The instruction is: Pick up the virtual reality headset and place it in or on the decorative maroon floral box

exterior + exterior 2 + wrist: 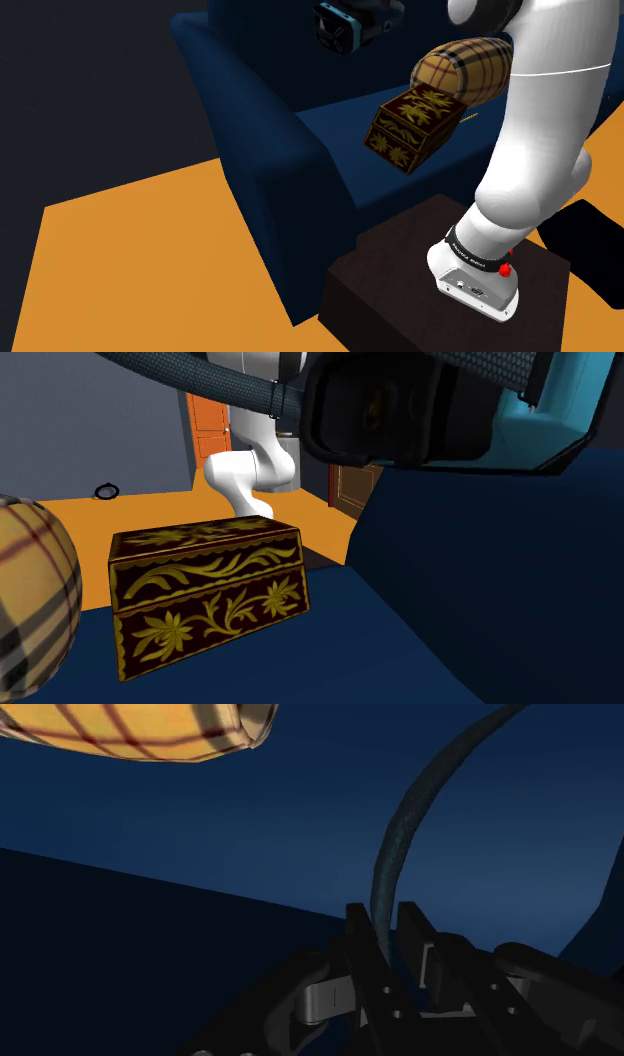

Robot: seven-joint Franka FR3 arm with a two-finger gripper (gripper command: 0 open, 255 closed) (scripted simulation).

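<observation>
Black-teal headset (345,27), maroon box (415,128) w/ gold florals, tan plaid cushion (462,68), navy sofa (270,130).

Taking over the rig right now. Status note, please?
Gripper: shut on the headset by its strap.
Headset: in the air over the sofa, not yet above the box.
Box: on the sofa seat, lid shut, beside the cushion.
Done: pickup.
Left: carry headset over box, set it on the lid, release.

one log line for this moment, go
headset: aloft, hanging by strap | gripper: shut on strap | box: on sofa seat, by pillow | placed: no
</observation>
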